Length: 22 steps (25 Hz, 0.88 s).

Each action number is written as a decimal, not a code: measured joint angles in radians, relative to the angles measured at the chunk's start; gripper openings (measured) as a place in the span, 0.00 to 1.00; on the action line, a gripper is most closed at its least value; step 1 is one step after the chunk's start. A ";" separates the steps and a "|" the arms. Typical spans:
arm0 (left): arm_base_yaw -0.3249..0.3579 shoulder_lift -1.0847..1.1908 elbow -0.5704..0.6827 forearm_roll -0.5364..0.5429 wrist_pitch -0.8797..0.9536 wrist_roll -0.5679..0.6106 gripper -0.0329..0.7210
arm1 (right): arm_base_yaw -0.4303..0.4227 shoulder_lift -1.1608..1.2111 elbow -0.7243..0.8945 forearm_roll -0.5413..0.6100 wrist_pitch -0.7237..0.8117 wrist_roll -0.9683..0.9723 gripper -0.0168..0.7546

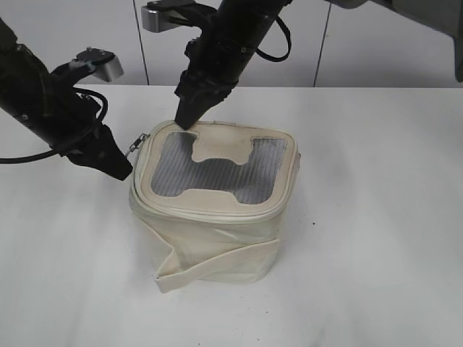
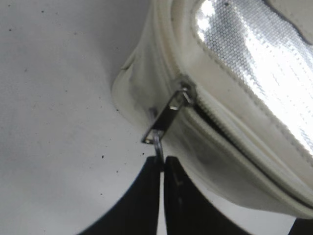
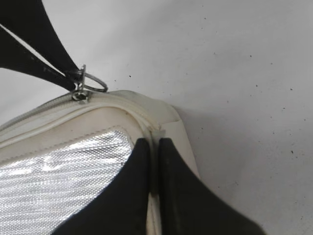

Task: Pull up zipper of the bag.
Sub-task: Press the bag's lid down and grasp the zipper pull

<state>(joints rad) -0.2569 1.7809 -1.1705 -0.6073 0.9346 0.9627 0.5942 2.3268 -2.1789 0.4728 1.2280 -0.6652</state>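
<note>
Two black grippers work at the small boxy cream-white fabric bag (image 1: 213, 210), which stands upright on the white table (image 1: 376, 238), near its middle. The flat top of the bag has a grey mesh H-shaped window (image 1: 217, 170), and a loose cream strap (image 1: 210, 264) runs across the front side low down.

The left gripper (image 1: 119, 168) is at the left upper corner of the bag. In the left wrist view its fingers (image 2: 146, 196) are pressed together, and between the tips they pinch the thin ring pull (image 2: 157, 146) of a small silver metal slider (image 2: 168, 117). This slider sits on the cream zipper track (image 2: 230, 132) at the rounded corner of the lid rim. To the right of the slider a dark gap shows between lid and body, so this part of the zipper looks open.

The right gripper (image 1: 187, 118) comes down from above onto the back left corner of the lid. Its two fingers (image 3: 181, 191) are closed to a narrow slit, and they stand over the rim seam of the bag. It seems they pinch the cream fabric edge there, but the view is too close to be sure. The right wrist view shows also the left gripper tip with the ring at the neighbouring corner.
</note>
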 joint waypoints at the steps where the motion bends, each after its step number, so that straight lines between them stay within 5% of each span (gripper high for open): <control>1: 0.000 0.000 0.000 0.000 -0.007 0.000 0.06 | 0.000 0.000 0.000 0.000 0.000 0.000 0.06; 15: -0.002 0.000 0.000 -0.061 -0.140 0.109 0.35 | 0.000 0.000 0.000 0.000 0.000 0.001 0.06; 19: -0.004 0.000 0.000 -0.082 -0.144 0.133 0.36 | 0.000 0.000 0.000 0.000 0.001 0.001 0.06; 22: -0.005 0.000 0.000 -0.088 -0.147 0.145 0.24 | 0.000 0.000 0.000 0.000 0.001 0.002 0.06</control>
<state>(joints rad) -0.2618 1.7809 -1.1705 -0.6950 0.7880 1.1081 0.5942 2.3266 -2.1789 0.4728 1.2287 -0.6632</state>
